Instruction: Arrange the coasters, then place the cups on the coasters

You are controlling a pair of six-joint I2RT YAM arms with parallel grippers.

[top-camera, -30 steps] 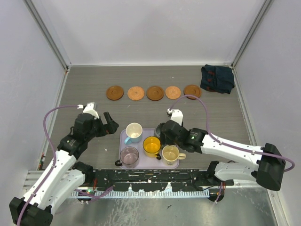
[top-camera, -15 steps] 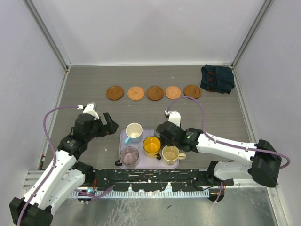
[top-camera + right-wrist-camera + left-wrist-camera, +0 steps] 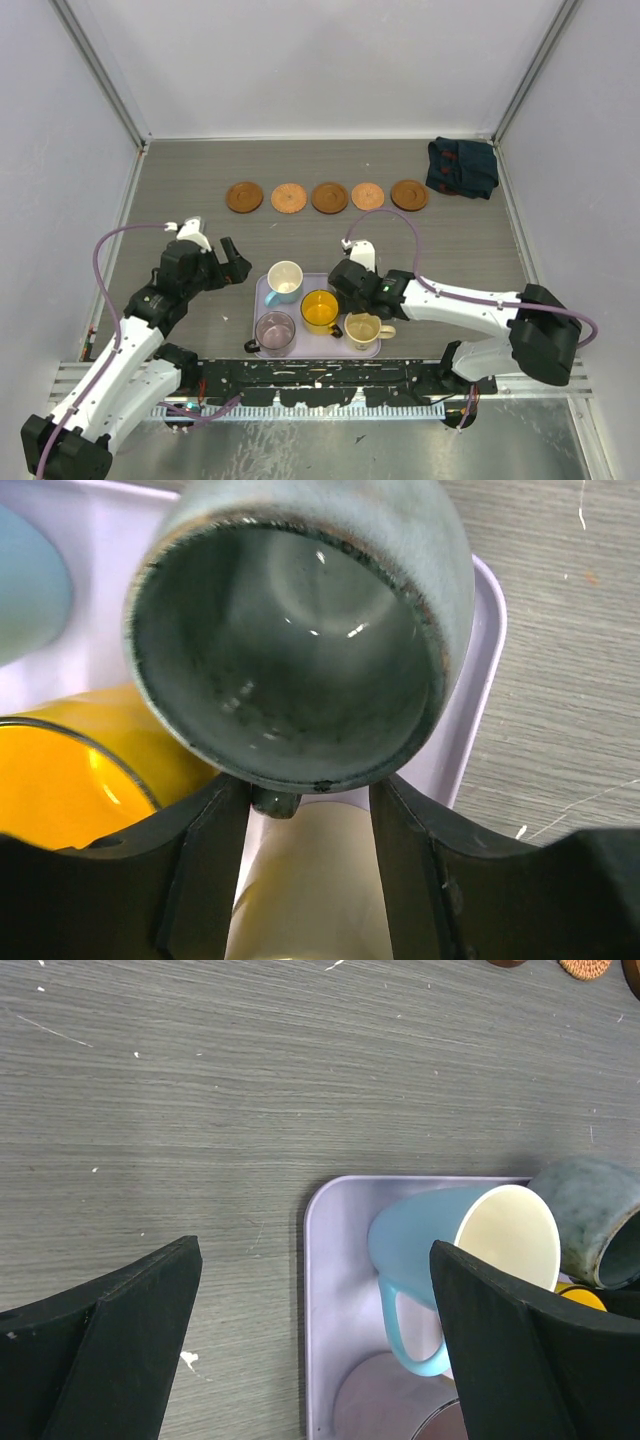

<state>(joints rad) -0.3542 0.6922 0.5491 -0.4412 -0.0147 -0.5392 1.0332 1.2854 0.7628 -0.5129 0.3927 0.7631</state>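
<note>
Several brown-to-tan coasters (image 3: 329, 197) lie in a row across the back of the table. The cups stand on the lavender tray (image 3: 262, 297): light blue (image 3: 285, 280), orange-yellow (image 3: 321, 311), purple-grey (image 3: 275, 331) and cream (image 3: 363, 328). The grey-green cup (image 3: 300, 630) sits at the tray's far right corner. My right gripper (image 3: 308, 800) straddles its handle (image 3: 275, 802), jaws part-way closed; a gap shows beside the handle, and the rim hides the fingertips. My left gripper (image 3: 315, 1248) hangs wide open over the tray's left edge, beside the light blue cup (image 3: 450, 1250).
A dark folded cloth (image 3: 462, 166) lies at the back right corner. Grey walls close in the table on three sides. The tray (image 3: 335, 1290) sits just in front of the arm bases.
The right arm has come down at the tray's far right corner, and its jaws have narrowed a little around the grey-green cup's handle. The left arm has not moved.
</note>
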